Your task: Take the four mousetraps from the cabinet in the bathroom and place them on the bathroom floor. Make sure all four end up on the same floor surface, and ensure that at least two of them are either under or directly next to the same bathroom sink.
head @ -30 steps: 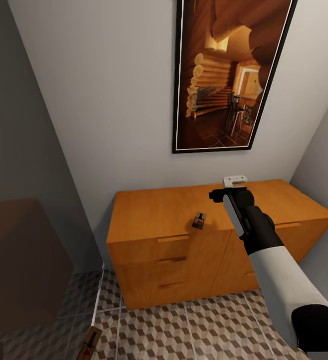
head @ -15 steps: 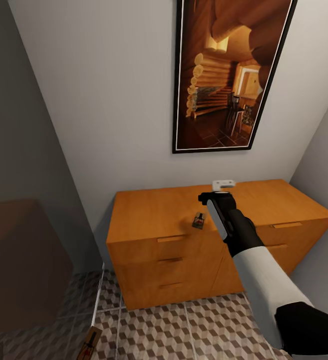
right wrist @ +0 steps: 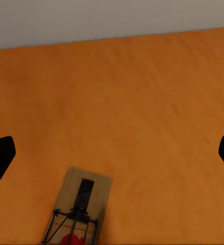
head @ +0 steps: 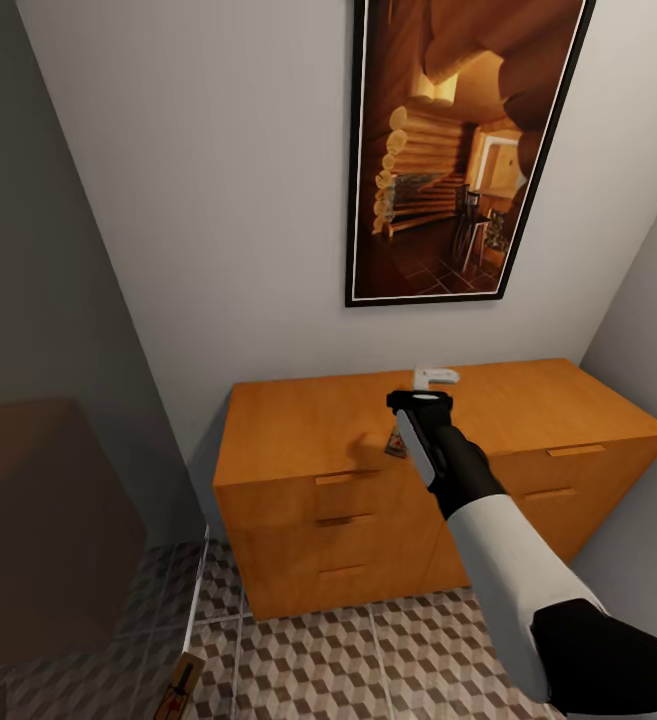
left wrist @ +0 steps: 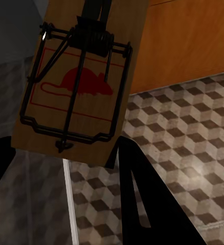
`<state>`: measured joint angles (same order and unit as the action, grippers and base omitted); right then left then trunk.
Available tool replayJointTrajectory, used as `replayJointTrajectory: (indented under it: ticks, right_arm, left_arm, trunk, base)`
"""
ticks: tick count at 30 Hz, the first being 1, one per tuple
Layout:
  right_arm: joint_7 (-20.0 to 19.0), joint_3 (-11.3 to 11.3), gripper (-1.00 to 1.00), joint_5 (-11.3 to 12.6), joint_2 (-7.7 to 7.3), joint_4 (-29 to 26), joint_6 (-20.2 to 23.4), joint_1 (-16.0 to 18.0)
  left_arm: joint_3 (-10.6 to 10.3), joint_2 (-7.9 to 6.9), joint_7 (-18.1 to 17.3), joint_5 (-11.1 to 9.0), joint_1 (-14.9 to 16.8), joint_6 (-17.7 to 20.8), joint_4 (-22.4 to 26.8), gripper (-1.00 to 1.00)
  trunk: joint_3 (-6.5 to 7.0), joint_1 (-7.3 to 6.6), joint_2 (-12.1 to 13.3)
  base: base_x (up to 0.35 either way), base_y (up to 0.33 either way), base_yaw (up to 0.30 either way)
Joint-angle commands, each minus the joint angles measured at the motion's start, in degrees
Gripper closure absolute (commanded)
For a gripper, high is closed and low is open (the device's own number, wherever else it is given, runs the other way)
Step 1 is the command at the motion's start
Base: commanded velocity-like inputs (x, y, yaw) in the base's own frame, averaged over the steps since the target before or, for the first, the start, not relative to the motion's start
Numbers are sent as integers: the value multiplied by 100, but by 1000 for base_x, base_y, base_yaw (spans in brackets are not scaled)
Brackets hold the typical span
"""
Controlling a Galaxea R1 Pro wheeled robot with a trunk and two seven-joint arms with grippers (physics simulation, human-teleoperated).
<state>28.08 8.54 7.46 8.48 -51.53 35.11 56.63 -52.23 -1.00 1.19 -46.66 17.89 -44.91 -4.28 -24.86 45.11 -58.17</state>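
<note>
Right gripper (head: 434, 382), jaws apart, hovers over a mousetrap (right wrist: 77, 214) on the cabinet (head: 298, 425); light, stiff board, likely best pinched across its long edges.

**Two mousetraps in sight, one on the cabinet, one low over the tiles**

The cabinet (head: 298, 440), an orange-brown wooden chest with slot-handled drawers, stands against the wall on the bathroom floor (head: 388, 660), whose tiles carry a brown, beige and white cube pattern. A mousetrap (right wrist: 77, 212) lies flat on the cabinet's top near its front edge, about midway along: a small brown board with dark wire. A second mousetrap (left wrist: 79, 81), bearing a red mouse mark, hangs above the floor, off the cabinet's front left corner.
</note>
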Motion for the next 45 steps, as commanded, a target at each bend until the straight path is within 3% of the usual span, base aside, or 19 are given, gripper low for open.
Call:
replayJointTrajectory:
  ticks: [1,3,11,20,26,36,45]
  right_arm:
    - [60,17,-100,69,3,115,-126,5]
    - [65,17,-100,97,16,421,-336,5]
    - [66,16,-100,201,21,681,-415,5]
    - [60,21,-100,614,22,868,-532,5]
    - [64,25,-100,761,24,1083,-713,5]
    - [68,25,-100,800,33,1159,-776,5]
    - [76,17,-100,800,133,1196,-772,5]
  left_arm:
    - [-42,3,39,5,4,-17,-11,100]
    - [-42,3,39,4,4,-16,-11,100]
    - [-42,3,39,7,4,-16,-11,100]
    - [-42,3,39,6,4,-18,-11,100]
    - [-42,3,39,5,4,-16,-10,100]
    - [-42,4,39,8,4,-14,-11,100]
    - [-42,8,39,8,4,-14,-11,100]
  trunk:
    - [-6,0,-4]
    - [-6,0,-4]
    - [-6,0,-4]
    - [-6,0,-4]
    - [-6,0,-4]
    - [-6,0,-4]
    - [-6,0,-4]
  base:
    - [0,0,0]
    - [0,0,0]
    - [0,0,0]
    - [0,0,0]
    - [0,0,0]
    - [0,0,0]
    - [0,0,0]
